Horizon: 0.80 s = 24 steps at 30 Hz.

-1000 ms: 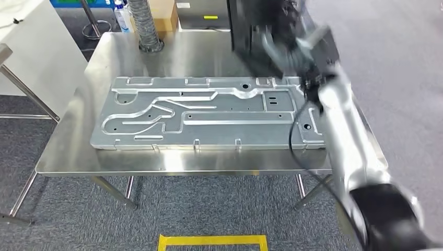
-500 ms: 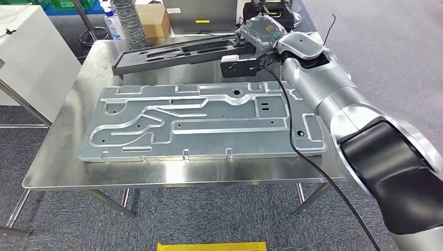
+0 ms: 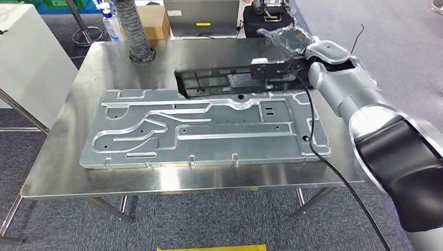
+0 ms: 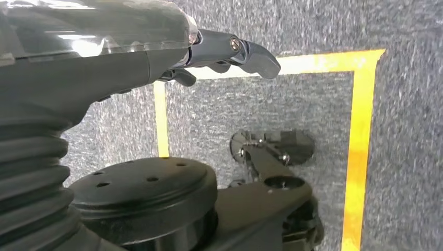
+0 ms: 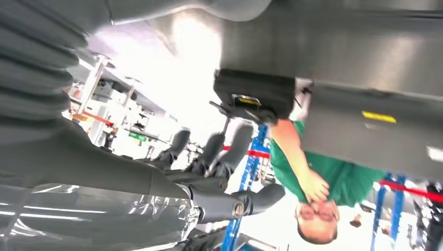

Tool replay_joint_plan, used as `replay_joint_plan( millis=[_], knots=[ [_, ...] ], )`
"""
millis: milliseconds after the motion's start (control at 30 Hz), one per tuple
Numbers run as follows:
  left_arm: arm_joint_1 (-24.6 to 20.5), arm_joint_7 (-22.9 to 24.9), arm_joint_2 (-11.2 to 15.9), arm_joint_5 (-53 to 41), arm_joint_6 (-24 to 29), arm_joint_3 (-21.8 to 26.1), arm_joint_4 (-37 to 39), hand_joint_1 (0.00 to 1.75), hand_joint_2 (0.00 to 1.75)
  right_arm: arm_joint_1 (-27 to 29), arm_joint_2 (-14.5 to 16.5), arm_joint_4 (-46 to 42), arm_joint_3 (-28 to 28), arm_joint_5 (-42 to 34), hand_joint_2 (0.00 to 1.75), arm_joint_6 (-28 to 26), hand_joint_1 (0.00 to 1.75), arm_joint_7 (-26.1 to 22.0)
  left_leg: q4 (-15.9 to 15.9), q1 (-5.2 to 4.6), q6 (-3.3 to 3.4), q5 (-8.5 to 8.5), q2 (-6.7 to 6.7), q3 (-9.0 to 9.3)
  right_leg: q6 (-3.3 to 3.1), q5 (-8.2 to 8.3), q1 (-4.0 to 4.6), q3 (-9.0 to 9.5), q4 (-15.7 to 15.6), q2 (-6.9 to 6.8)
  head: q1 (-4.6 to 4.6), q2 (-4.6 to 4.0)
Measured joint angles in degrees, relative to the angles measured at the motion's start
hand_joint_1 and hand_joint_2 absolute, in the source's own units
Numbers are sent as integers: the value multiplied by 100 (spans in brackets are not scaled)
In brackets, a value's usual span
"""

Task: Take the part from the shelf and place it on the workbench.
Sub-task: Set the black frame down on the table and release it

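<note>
Right hand point(image 3: 266, 69) grips one end of the long black moulded tray part point(image 3: 230, 82); fingers look closed on its rim, exact wrap unclear from the head view. The part sticks out sideways from the hand, hanging over the far side of the worktop point(image 3: 89, 68), low but not clearly set down. Judged: rigid plastic, light, long lever from an end grip, so it may sag or twist; a mid-length hold would be steadier. Smooth edges, possibly slippery. Just below and nearer than the hand lies the large stamped metal panel point(image 3: 203, 128), taking most of the worktop; the part overlaps its far edge. Beyond the hand: ribbed grey hose point(image 3: 130, 29), cardboard box point(image 3: 156, 21), black case point(image 3: 261, 18). Left hand point(image 4: 230, 52) hangs over the floor, fingers loosely apart, holding nothing.
</note>
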Motion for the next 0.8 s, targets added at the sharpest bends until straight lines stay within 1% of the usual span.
replay_joint_plan(
  millis=[33,67,100,133,167,200,233,267,300,333,367,400,433,467,500,567,600,633,667,700,733,767,800],
  knots=[
    [-14,46,0,17,5,4,0,0,0,-6,22,22,0,-23,0,16,0,-2,-9,-4,15,-6,15,18,19,-151,0,-202,367,-17,1,0],
    [-29,118,0,42,-4,12,0,0,0,2,54,50,-1,-46,0,32,0,-4,-4,-5,22,-12,30,27,41,-264,-5,-408,717,-26,0,0],
    [-41,202,0,71,-26,25,0,0,0,17,85,81,-2,-67,0,45,0,-7,7,-2,24,-17,41,33,66,-289,-20,-553,931,-36,0,0],
    [-49,289,-1,96,-64,39,1,0,0,29,113,110,-4,-93,0,53,0,-6,24,5,14,-24,46,34,93,-215,-39,-602,951,-48,0,0],
    [-54,370,-1,115,-114,55,1,0,0,33,139,133,-10,-124,0,55,0,-5,51,17,-5,-37,47,33,121,-52,-64,-536,754,-60,-1,0],
    [-59,422,-1,130,-159,71,2,0,0,29,161,148,-22,-157,0,54,0,-4,92,29,-32,-62,47,28,152,163,-93,-377,396,-69,0,0],
    [-67,454,1,141,-196,85,2,0,0,21,185,162,-40,-191,0,53,0,-2,143,34,-69,-92,41,15,168,326,-103,-220,57,-56,0,0],
    [-76,472,3,149,-217,100,2,0,0,13,217,177,-62,-218,0,52,0,0,201,34,-104,-121,35,1,149,444,-111,-103,-208,-33,0,0],
    [-87,483,5,154,-225,114,2,0,0,9,244,192,-83,-237,0,50,0,2,245,30,-135,-139,30,-14,115,499,-107,-45,-351,-8,0,0],
    [-94,491,7,150,-232,125,2,0,0,7,267,207,-104,-250,0,47,0,3,261,25,-166,-140,25,-25,61,501,-85,-51,-367,15,1,0],
    [-97,499,7,143,-239,133,2,0,0,6,282,218,-124,-259,0,44,0,3,267,29,-191,-133,25,-33,2,524,-81,-62,-379,20,1,0],
    [-100,507,7,133,-248,139,2,0,0,2,282,224,-142,-269,0,42,0,4,267,38,-220,-145,27,-45,-43,544,-74,-67,-386,16,1,0],
    [-100,514,7,124,-257,144,2,0,0,-5,277,226,-159,-283,0,39,0,5,316,49,-246,-214,25,-71,-90,569,-70,-72,-400,13,1,0],
    [-100,521,8,118,-265,148,2,0,0,-14,263,226,-171,-297,0,39,0,6,470,60,-264,-358,18,-124,-133,598,-75,-81,-418,7,0,0],
    [-101,527,8,115,-270,150,2,0,0,-21,245,226,-179,-309,0,38,0,7,731,69,-276,-568,10,-208,-168,626,-70,-94,-427,3,0,0],
    [-102,535,8,111,-285,153,2,0,0,-27,203,226,-190,-327,0,42,0,7,1481,78,-283,-1016,-17,-426,-212,684,-41,-153,-430,-1,-1,0],
    [-104,538,8,108,-292,153,2,0,0,-26,192,226,-193,-332,0,44,0,6,1763,78,-277,-1147,-28,-485,-224,718,-23,-192,-429,3,-1,0],
    [-105,540,8,105,-302,153,2,0,0,-27,185,226,-201,-339,0,46,0,6,1856,76,-259,-1183,-38,-453,-231,757,-3,-236,-429,10,-1,0],
    [-107,542,9,101,-312,153,2,0,0,-28,183,226,-212,-345,0,45,0,6,1708,69,-225,-1123,-44,-304,-234,800,17,-280,-429,21,-1,0],
    [-112,544,9,99,-320,153,2,0,0,-34,183,226,-230,-354,0,43,0,6,1362,51,-171,-1007,-44,-50,-233,845,33,-322,-429,32,-1,0],
    [-123,546,14,97,-330,153,2,0,0,-43,183,225,-252,-362,0,41,0,6,923,22,-108,-917,-25,240,-228,891,42,-356,-430,40,-1,0],
    [-137,544,21,96,-339,153,2,0,0,-55,178,226,-279,-369,0,39,0,6,550,-12,-67,-839,6,470,-210,936,53,-380,-438,40,0,0],
    [-151,542,28,95,-346,153,2,0,0,-65,174,226,-305,-378,0,37,0,6,302,-51,-38,-794,33,616,-181,982,47,-396,-450,36,-1,0]
  ],
)
